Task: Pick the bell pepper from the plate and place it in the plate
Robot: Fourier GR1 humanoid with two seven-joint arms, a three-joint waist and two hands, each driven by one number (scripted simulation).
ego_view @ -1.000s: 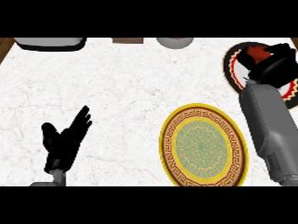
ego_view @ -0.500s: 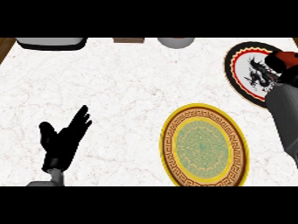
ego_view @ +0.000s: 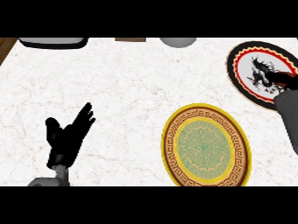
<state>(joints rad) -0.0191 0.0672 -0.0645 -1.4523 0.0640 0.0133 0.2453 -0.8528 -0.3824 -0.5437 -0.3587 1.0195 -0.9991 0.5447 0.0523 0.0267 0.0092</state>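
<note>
Right hand at the far plate, pepper mostly hidden.

You saw the right hand (ego_view: pixel 292 81) at the right edge, curled over the black-rimmed plate (ego_view: pixel 241 54), apparently closed on the bell pepper (ego_view: pixel 271 75) (only a red bit showed). The gold-rimmed plate (ego_view: pixel 171 144) at lower centre, probably the target, held nothing. The left hand (ego_view: pixel 67 135) rested at lower left, fingers straight.
</note>
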